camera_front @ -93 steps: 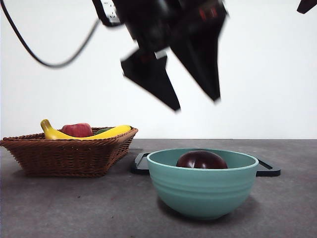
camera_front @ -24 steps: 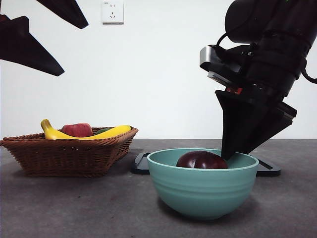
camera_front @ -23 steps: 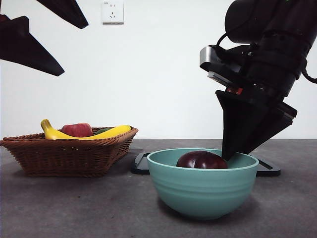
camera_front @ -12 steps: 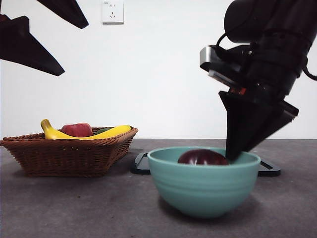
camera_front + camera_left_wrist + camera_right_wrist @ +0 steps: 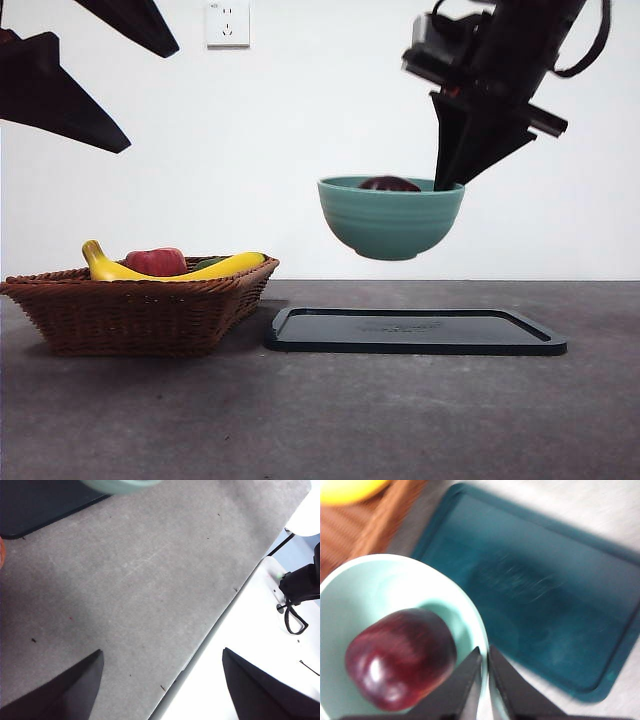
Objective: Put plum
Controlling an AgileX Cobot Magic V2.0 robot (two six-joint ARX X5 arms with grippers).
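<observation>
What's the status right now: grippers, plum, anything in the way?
Right gripper shut on the teal bowl rim, bowl airborne above the dark tray. Plum inside the bowl. Left gripper open, parked aside. Nothing blocking.

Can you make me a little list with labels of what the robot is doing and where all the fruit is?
right gripper: pinching the rim of the green bowl, holding it in the air
plum: inside the bowl
tray: dark, on the table below the bowl
basket: holds a banana and a red fruit
left gripper: open, waiting
</observation>
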